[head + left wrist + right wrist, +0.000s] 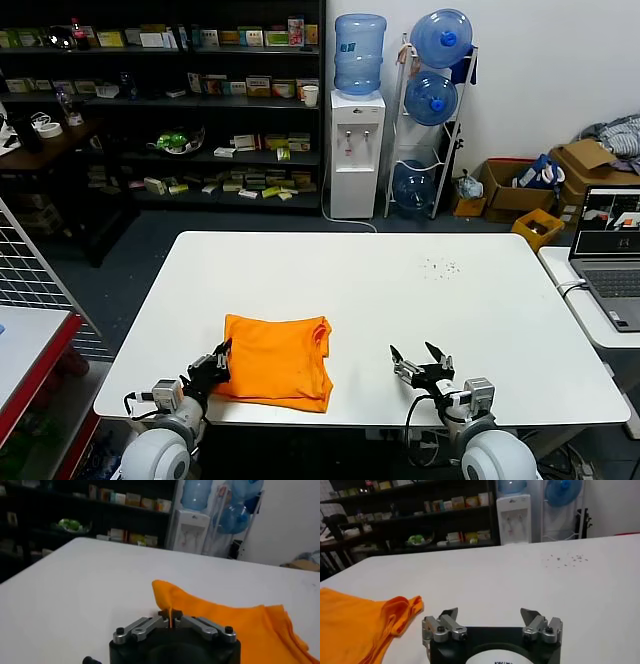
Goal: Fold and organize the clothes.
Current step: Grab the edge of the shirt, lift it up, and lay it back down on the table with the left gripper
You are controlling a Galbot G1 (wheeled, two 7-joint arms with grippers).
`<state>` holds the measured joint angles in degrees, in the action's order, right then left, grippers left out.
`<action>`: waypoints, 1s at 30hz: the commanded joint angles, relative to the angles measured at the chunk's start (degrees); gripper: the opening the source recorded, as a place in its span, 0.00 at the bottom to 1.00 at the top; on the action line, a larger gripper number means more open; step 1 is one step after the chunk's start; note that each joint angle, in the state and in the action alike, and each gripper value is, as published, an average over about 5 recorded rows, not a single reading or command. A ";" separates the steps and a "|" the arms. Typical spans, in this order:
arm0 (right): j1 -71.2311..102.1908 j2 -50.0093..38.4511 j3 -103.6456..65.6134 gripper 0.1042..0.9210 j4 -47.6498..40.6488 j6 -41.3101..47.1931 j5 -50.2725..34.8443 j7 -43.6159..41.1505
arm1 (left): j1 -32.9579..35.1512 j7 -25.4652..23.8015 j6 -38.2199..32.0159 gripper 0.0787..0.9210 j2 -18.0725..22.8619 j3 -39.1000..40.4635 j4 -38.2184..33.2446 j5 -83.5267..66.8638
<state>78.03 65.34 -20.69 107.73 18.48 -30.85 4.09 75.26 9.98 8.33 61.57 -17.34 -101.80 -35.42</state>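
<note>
left gripper (170, 617) pinching the orange T-shirt's (275, 360) edge | right gripper (421, 359) hovering wide over the surface (400, 290), T-shirt beside it

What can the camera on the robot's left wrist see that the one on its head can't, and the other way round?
Only the left wrist view shows the left gripper pinching a fold of the orange T-shirt between shut fingertips. Only the head view shows the right gripper, open over bare table, and a laptop. Both show the shirt, table, shelves and water dispenser.
</note>
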 commanded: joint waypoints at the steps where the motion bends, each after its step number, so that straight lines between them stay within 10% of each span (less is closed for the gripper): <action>1: -0.29 -0.45 -0.14 0.88 0.46 -0.01 -0.34 0.11 | 1.95 6.85 7.92 0.04 -5.88 -2.56 -14.94 4.08; 14: -0.11 -2.04 -0.96 0.88 1.90 -0.46 -1.55 -0.14 | 3.21 9.28 11.18 0.04 -25.80 -9.48 -12.57 -4.48; 30: 0.39 -1.86 -1.36 0.88 2.14 -1.11 -1.60 -0.58 | 1.79 6.20 11.25 0.04 -35.04 -12.21 -3.37 -5.45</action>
<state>78.36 63.39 -22.01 109.73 17.43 -32.51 3.57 76.89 16.87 18.74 34.87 -26.80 -109.18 -38.86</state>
